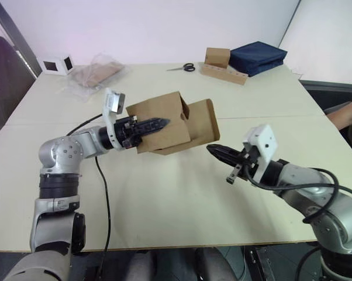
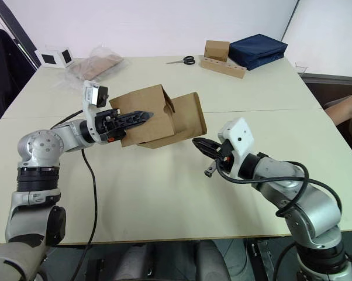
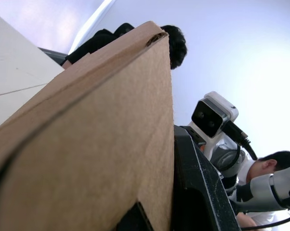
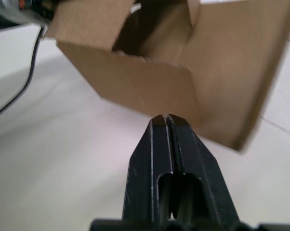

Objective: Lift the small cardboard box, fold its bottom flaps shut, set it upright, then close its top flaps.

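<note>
Left eye view: the small cardboard box point(image 1: 161, 124) is held clear of the desk point(image 1: 182, 193) by the left gripper point(image 1: 158, 123), clamped on one side wall, one finger against the outer face and the other apparently inside. The box is tipped sideways so its open end faces the right arm, which is probably why it is held aloft: the bottom flaps point(image 1: 202, 122) are exposed for pushing. One large flap is splayed outward, unfolded. The right gripper point(image 1: 214, 150) is pressed together into a blunt tip, just below and near that flap, not touching. Right wrist view: closed fingertips point(image 4: 167, 121) are aimed at the flap edge. Judged stage: lift done, flap folding not yet started.
</note>
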`<state>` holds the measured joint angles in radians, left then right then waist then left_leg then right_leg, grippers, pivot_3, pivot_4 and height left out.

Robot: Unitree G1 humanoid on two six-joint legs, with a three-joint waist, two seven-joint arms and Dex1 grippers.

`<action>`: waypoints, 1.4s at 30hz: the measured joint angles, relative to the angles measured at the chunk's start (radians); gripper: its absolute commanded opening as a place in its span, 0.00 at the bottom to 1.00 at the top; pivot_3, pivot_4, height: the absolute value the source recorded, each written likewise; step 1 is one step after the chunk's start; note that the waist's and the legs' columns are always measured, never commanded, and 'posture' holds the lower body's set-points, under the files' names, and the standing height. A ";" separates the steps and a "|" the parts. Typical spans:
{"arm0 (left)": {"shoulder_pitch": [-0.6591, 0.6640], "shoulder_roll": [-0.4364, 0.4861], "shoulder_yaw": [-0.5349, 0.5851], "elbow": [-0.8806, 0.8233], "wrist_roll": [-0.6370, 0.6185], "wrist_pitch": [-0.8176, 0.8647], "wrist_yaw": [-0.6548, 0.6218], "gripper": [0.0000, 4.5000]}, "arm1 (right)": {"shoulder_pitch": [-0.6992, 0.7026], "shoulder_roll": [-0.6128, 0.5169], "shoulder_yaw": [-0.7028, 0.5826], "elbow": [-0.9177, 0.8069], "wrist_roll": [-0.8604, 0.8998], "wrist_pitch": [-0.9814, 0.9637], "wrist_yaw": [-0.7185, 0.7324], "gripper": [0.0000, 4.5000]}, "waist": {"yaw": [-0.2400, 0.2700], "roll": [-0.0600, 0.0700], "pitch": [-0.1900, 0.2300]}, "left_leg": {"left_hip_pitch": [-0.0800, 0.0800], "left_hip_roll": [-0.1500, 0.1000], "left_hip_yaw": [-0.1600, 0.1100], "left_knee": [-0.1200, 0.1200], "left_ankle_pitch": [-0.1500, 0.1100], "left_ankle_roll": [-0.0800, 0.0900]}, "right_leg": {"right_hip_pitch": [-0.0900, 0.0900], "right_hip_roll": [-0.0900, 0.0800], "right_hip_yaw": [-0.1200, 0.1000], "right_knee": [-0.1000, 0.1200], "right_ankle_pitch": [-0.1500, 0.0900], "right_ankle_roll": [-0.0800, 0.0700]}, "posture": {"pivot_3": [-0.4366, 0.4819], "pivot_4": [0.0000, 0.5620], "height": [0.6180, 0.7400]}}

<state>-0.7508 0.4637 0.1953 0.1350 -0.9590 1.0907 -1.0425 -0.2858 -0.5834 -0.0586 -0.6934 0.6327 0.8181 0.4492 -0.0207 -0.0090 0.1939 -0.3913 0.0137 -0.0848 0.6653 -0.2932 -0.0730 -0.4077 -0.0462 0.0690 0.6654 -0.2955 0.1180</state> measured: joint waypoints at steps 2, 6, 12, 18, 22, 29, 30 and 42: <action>0.001 -0.004 0.001 -0.012 -0.013 0.008 0.005 0.01 | -0.037 0.031 0.026 0.021 -0.014 -0.013 -0.011 0.00 | 0.000 0.000 0.000 | 0.000 0.000 0.000 0.000 0.000 0.000 | 0.000 0.000 0.000 0.000 0.000 0.000 | 0.48 0.27 1.00; 0.003 -0.010 0.001 -0.025 -0.025 0.017 0.020 0.01 | -0.067 0.059 0.067 0.048 -0.035 -0.023 -0.017 0.00 | 0.001 0.000 0.000 | 0.000 0.000 0.000 0.000 0.000 0.000 | 0.000 0.000 0.000 0.000 0.000 0.000 | 0.48 0.27 1.00; 0.005 -0.021 -0.001 -0.026 -0.035 0.020 0.028 0.01 | -0.108 0.088 0.111 0.063 -0.039 -0.024 0.003 0.00 | 0.000 0.000 0.000 | 0.000 0.000 0.000 0.000 0.000 0.000 | 0.000 0.000 0.000 0.000 0.000 0.000 | 0.48 0.27 1.00; 0.005 -0.028 -0.001 -0.026 -0.035 0.031 0.041 0.01 | -0.117 0.071 0.129 0.071 -0.042 -0.025 0.051 0.00 | 0.000 0.000 0.000 | 0.000 0.000 0.000 0.000 0.000 0.000 | 0.000 0.000 0.000 0.000 0.000 0.000 | 0.48 0.27 1.00; 0.005 -0.028 -0.001 -0.026 -0.038 0.039 0.043 0.01 | -0.118 0.057 0.128 0.071 -0.042 -0.027 0.074 0.00 | 0.000 0.000 0.000 | 0.000 0.000 0.000 0.000 0.000 0.000 | 0.000 0.000 0.000 0.000 0.000 0.000 | 0.48 0.27 1.00; 0.005 -0.022 0.003 -0.026 -0.051 0.040 0.043 0.01 | -0.118 0.018 0.075 0.071 -0.020 -0.020 0.101 0.00 | 0.001 0.000 0.000 | 0.000 0.000 0.000 0.000 0.000 0.000 | 0.000 0.000 0.000 0.000 0.000 0.000 | 0.48 0.27 1.00; 0.006 -0.014 0.006 -0.027 -0.056 0.040 0.042 0.01 | -0.118 0.005 0.043 0.071 -0.001 -0.012 0.107 0.00 | 0.001 0.000 0.000 | 0.000 0.000 0.000 0.000 0.000 0.000 | 0.000 0.000 0.000 0.000 0.000 0.000 | 0.48 0.27 1.00; 0.031 0.046 0.011 -0.034 -0.076 0.062 -0.024 0.01 | -0.118 -0.124 -0.358 0.244 0.386 0.144 0.137 0.00 | 0.001 0.000 0.000 | 0.000 0.000 0.000 0.000 0.000 0.000 | 0.001 0.000 0.000 0.000 0.000 0.000 | 0.48 0.27 1.00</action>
<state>-0.7199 0.5093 0.2060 0.1008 -1.0354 1.1527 -1.0670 -0.4037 -0.7073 -0.4163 -0.4490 1.0184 0.9619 0.5865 -0.0194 -0.0092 0.1940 -0.3913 0.0137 -0.0846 0.6652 -0.2932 -0.0729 -0.4071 -0.0463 0.0688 0.6650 -0.2955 0.1180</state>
